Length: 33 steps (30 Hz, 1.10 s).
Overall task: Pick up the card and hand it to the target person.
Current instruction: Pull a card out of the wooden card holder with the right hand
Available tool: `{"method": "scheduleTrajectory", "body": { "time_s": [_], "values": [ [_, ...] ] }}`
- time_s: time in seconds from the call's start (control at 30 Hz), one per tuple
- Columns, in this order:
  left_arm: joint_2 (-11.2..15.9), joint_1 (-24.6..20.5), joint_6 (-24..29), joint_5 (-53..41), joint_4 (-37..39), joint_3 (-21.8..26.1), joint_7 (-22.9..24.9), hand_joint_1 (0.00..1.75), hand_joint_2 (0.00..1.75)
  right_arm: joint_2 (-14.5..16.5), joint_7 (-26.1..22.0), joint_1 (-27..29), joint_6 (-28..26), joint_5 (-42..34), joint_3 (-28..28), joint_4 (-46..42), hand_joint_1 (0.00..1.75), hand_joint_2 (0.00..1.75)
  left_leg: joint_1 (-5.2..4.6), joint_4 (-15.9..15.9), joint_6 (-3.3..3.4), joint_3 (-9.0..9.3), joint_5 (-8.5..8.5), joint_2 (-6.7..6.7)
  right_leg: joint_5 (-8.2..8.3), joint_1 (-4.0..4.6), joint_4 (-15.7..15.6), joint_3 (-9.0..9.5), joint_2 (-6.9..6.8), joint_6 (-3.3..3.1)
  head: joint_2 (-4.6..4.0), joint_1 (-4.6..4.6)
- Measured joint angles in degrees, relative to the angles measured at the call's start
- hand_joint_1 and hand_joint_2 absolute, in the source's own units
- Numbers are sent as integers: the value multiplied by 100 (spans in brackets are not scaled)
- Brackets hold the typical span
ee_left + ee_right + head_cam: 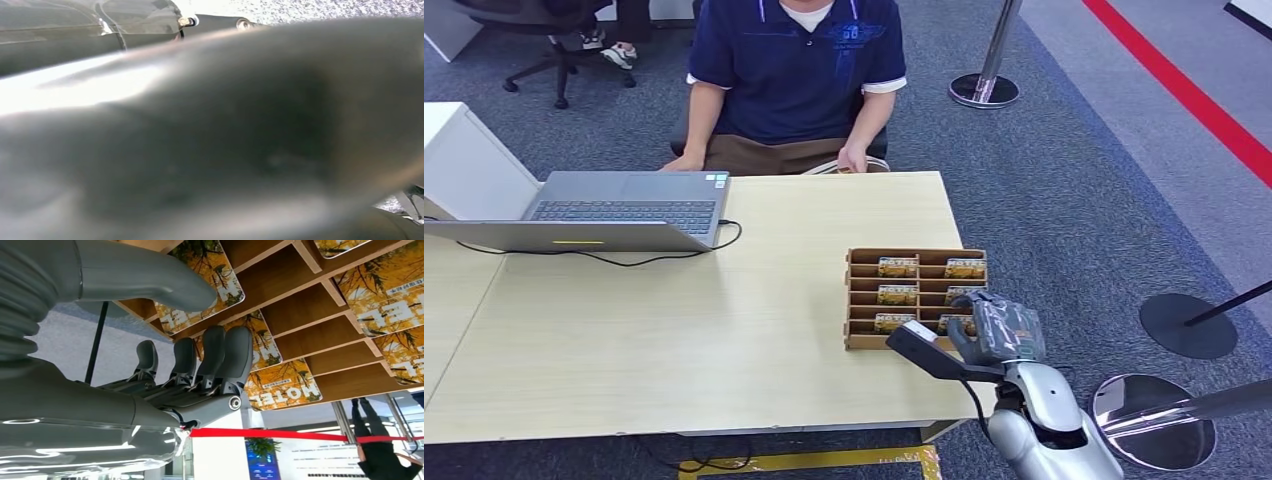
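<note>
Glossy yellow cards upright in slotted brown tray, right robot hand above, fingers apart, empty.

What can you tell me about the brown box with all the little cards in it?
The brown box looks like a cardboard or wood tray, open on top, lying flat near the right edge of the pale wooden table. Thin dividers split it into two columns of slots. Yellow picture cards lean in several slots; the right wrist view shows "MOTEL" printed on them. The right robot hand hovers at its near right corner, fingers apart, holding nothing.
</note>
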Motion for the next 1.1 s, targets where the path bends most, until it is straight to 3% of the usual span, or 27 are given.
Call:
{"method": "scheduleTrajectory", "body": {
  "time_s": [1.1],
  "values": [
    [1,0,8,0,0,0,-40,0,0,-17,20,47,-24,-99,-17,45,110,175,0,0,0,3,0,1,0,0,0,0,1,0,0,0]
  ]
}}
